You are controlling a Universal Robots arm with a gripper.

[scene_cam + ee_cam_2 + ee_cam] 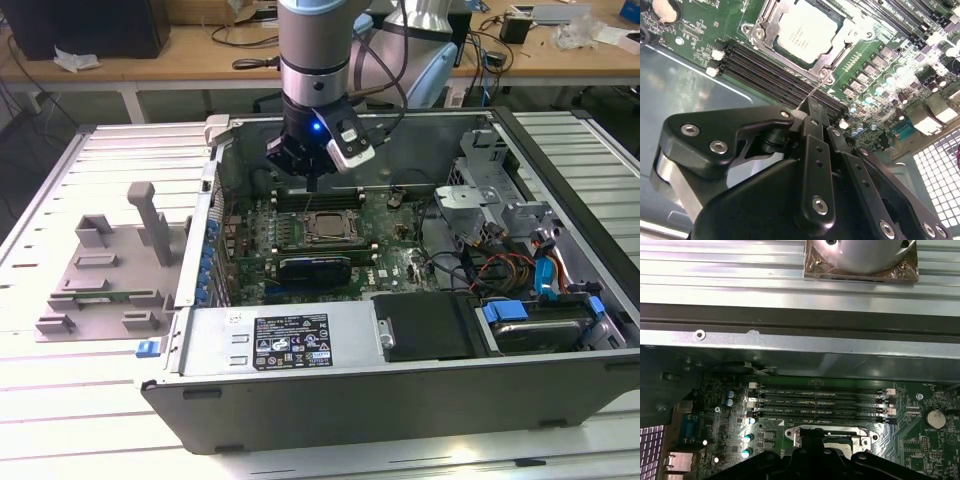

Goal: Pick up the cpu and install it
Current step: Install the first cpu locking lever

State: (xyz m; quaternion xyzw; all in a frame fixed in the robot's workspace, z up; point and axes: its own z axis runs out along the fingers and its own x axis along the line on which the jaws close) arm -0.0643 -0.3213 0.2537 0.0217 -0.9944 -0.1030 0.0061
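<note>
While the arm hangs over the open computer case, which lies on its side on a slatted metal table, the gripper points down inside the case, above the green circuit board and toward the case's far wall. Its fingers are drawn together to a narrow tip, with nothing seen between them. The cpu sits flat near the middle of the case, in its socket on the board, its silver-grey top facing up. In the second wrist view the cpu is framed by a metal bracket, and a thin metal rod reaches from the bracket's edge toward the fingertips; whether it touches them cannot be told. The gripper's tip is near the cpu but apart from it, over the row of long black memory slots that lie between the cpu and the case's far wall. A black card stands on the board just on the near side of the cpu, and a grey metal box with a label runs along the case's near wall. Outside the case, on the exterior view's left, a grey plastic tray rests on the table. Behind the case stands a wooden desk.
</note>
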